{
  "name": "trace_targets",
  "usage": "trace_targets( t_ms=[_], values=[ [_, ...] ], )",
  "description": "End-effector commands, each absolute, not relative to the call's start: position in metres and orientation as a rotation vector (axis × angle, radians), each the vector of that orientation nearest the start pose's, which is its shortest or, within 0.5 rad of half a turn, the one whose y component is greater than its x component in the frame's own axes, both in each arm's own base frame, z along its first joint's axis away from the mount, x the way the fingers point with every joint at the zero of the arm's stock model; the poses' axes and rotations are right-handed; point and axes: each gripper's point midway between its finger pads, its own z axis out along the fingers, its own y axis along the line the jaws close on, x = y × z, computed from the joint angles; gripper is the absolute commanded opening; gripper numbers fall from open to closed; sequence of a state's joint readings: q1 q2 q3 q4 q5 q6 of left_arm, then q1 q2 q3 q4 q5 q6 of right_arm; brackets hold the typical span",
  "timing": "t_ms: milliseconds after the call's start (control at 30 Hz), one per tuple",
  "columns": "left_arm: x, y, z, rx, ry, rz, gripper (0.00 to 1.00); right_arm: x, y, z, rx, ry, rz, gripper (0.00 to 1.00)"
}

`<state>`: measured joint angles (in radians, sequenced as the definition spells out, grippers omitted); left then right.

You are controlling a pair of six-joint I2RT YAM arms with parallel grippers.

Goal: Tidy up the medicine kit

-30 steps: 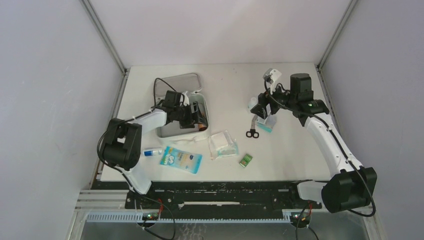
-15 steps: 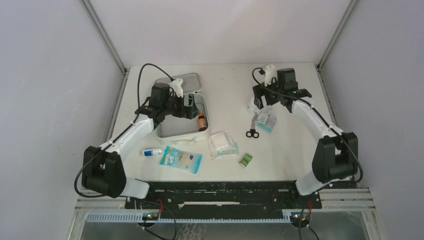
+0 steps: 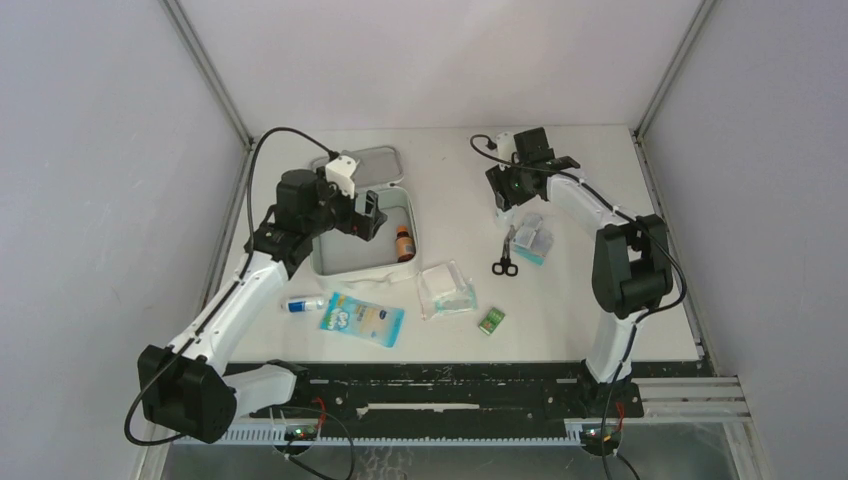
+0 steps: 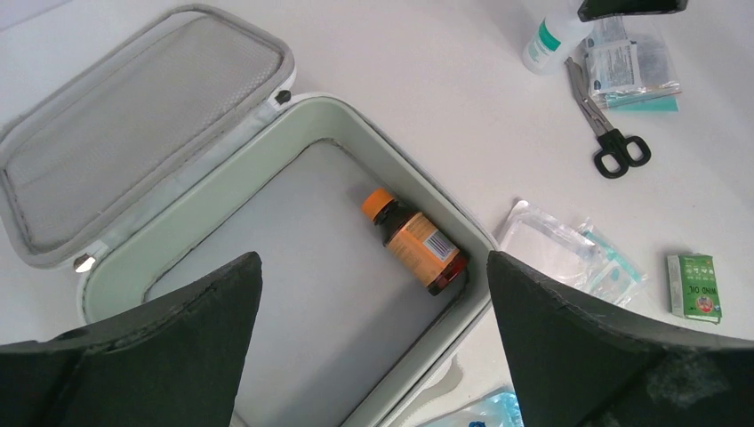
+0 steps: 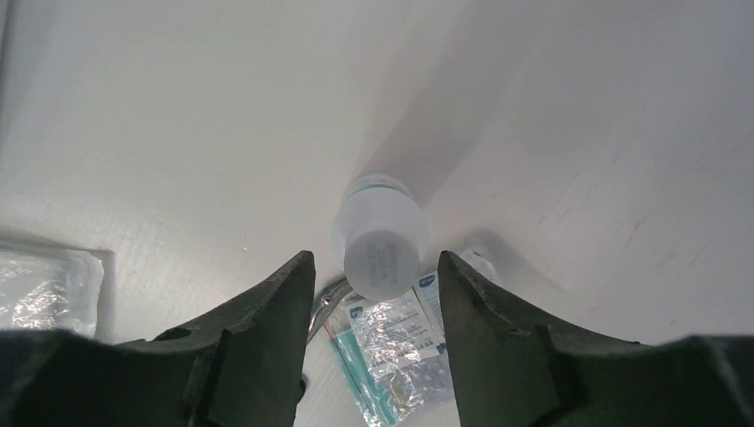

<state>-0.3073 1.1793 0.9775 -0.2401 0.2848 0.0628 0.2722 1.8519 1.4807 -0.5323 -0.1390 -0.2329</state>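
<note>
The white medicine kit [image 3: 345, 268] lies open at the left, its grey mesh lid [image 3: 366, 164] folded back. An amber bottle [image 3: 403, 243] lies inside against the right wall; the left wrist view shows it too [image 4: 413, 242]. My left gripper [image 3: 366, 215] hovers open and empty above the kit [image 4: 391, 142]. My right gripper [image 3: 508, 195] is open above a white bottle with a green band [image 5: 381, 240], which stands on the table between my fingers [image 5: 289, 294] in that view. I cannot tell whether they touch it.
Clear sachets [image 3: 535, 240] and black-handled scissors [image 3: 505, 258] lie beside the white bottle. Clear packets [image 3: 447, 290], a small green box [image 3: 490, 320], a blue-and-white flat packet [image 3: 362, 320] and a blue-capped tube [image 3: 305, 303] lie in front of the kit.
My left gripper has opened fully and risen back to the left. My right gripper has moved down over the white bottle.
</note>
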Motion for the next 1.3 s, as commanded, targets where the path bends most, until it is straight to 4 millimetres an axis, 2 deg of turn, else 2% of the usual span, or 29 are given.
trace_targets(
  t_ms=[0, 267, 533, 700, 800, 900, 1033, 1167, 1267],
  values=[
    [0.34, -0.159, 0.236, 0.602, 1.862, -0.428, 1.0, 0.449, 0.141, 0.118, -0.698, 2.378, 0.164, 0.52],
    [0.338, -0.157, 0.241, 0.606, 1.835, -0.407, 1.0, 0.45, 0.142, 0.107, -0.722, 2.399, 0.163, 0.45],
    [0.337, -0.155, 0.241, 0.608, 1.827, -0.395, 1.0, 0.457, 0.144, 0.111, -0.721, 2.39, 0.169, 0.49],
    [0.336, -0.154, 0.242, 0.607, 1.823, -0.394, 1.0, 0.457, 0.145, 0.113, -0.723, 2.388, 0.176, 0.41],
    [0.337, -0.153, 0.241, 0.6, 1.828, -0.384, 1.0, 0.456, 0.146, 0.115, -0.727, 2.387, 0.185, 0.33],
    [0.337, -0.152, 0.243, 0.598, 1.827, -0.381, 1.0, 0.454, 0.149, 0.124, -0.738, 2.372, 0.208, 0.22],
    [0.335, -0.151, 0.248, 0.63, 1.828, -0.362, 1.0, 0.443, 0.161, 0.149, -0.787, 2.311, 0.301, 0.12],
    [0.335, -0.149, 0.253, 0.673, 1.811, -0.342, 1.0, 0.418, 0.185, 0.181, -0.902, 2.19, 0.47, 0.07],
    [0.323, -0.165, 0.257, 0.798, 1.724, -0.422, 1.0, 0.392, 0.202, 0.207, -1.005, 2.091, 0.571, 0.03]
  ],
)
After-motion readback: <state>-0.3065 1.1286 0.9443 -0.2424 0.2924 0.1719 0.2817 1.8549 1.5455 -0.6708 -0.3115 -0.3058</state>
